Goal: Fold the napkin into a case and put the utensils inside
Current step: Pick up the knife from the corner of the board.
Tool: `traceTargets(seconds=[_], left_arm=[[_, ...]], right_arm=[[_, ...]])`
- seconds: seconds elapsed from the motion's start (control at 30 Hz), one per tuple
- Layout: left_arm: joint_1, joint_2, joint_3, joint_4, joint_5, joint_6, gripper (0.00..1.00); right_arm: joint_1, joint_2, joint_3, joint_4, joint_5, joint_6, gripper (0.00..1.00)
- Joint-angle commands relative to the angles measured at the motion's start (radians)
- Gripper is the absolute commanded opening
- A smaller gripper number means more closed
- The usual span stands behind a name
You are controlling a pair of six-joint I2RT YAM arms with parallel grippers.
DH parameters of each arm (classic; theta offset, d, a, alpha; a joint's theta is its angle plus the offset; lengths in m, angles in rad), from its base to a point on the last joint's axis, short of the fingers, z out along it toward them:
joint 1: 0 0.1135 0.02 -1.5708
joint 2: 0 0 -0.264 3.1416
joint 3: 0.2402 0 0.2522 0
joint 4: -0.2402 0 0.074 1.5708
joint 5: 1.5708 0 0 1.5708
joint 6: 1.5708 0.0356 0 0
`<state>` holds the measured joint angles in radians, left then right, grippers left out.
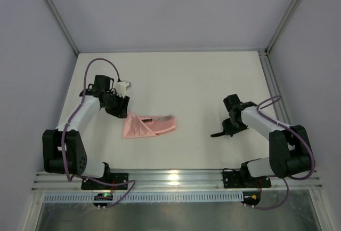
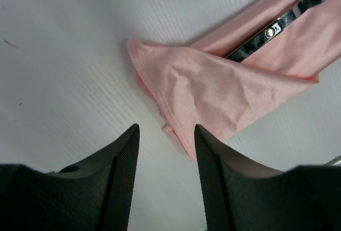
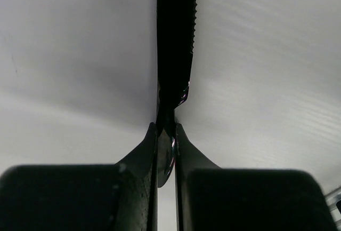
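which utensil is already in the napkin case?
The fork: its handle is tucked under the fold of the pink case, tines sticking out. The other one, a serrated knife, is off to the right, clamped in the right gripper.

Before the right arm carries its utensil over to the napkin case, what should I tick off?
1. Right gripper closed on the knife: ok, the fingers pinch it.
2. Knife lifted clear of the table: cannot tell.
3. Case folded and lying on the table: ok.
4. Fork tucked in the case: ok, tines sticking out.
5. Left gripper free: ok, open with nothing between its fingers.
6. Case held steady for the knife: not ok, neither gripper grips the cloth.
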<state>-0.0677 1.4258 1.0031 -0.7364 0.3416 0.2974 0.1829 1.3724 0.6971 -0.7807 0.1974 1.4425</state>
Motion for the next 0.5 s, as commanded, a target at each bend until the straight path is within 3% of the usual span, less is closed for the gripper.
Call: traceTargets(seconds=[0.0, 0.27, 0.47], left_arm=[[0.002, -0.011, -0.011, 0.015, 0.014, 0.020, 0.47], [0.025, -0.004, -0.052, -0.001, -0.023, 0.043, 0.46], [0.028, 0.033, -0.072, 0.003, -0.009, 0.048, 0.45]], right_arm=[[0.128, 0.010, 0.106, -0.005, -0.003, 0.094, 0.03], [0.332, 0.115, 0.277, -0.028, 0.017, 0.240, 0.03], [0.542, 0.252, 0.556, -0.071, 0.033, 0.369, 0.03]])
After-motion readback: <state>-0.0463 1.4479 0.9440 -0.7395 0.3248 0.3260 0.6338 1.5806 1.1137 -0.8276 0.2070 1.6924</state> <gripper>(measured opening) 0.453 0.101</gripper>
